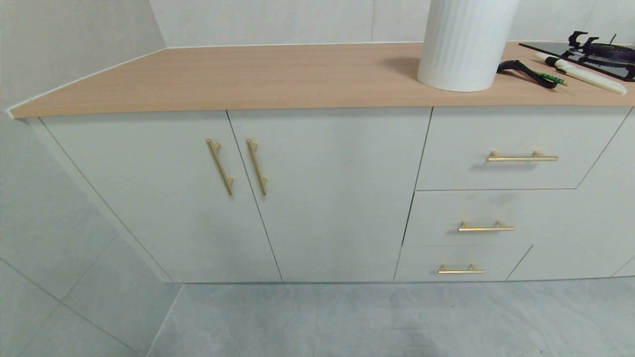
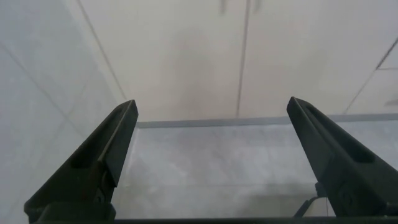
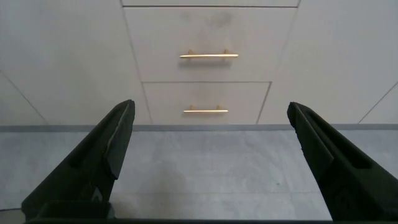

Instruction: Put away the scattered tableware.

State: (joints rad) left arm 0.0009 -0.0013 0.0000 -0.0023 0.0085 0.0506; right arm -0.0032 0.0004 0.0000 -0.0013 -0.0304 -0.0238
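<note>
On the wooden countertop (image 1: 248, 74) at the far right lie a black-handled utensil (image 1: 528, 72) and a long white-handled utensil (image 1: 585, 77), with a small green piece (image 1: 553, 78) between them. A tall white ribbed container (image 1: 464, 44) stands just left of them. My left gripper (image 2: 211, 106) hangs open and empty low over the floor, facing the foot of the cabinet doors. My right gripper (image 3: 211, 107) is likewise open and empty, low in front of the lower drawers (image 3: 209, 55).
A gas burner with a black pan support sits on a black glass hob at the counter's right end. Below the counter are two doors with gold handles (image 1: 220, 166) and three stacked drawers (image 1: 521, 157), all closed. Grey tiled floor (image 1: 347, 322) lies in front, a tiled wall at the left.
</note>
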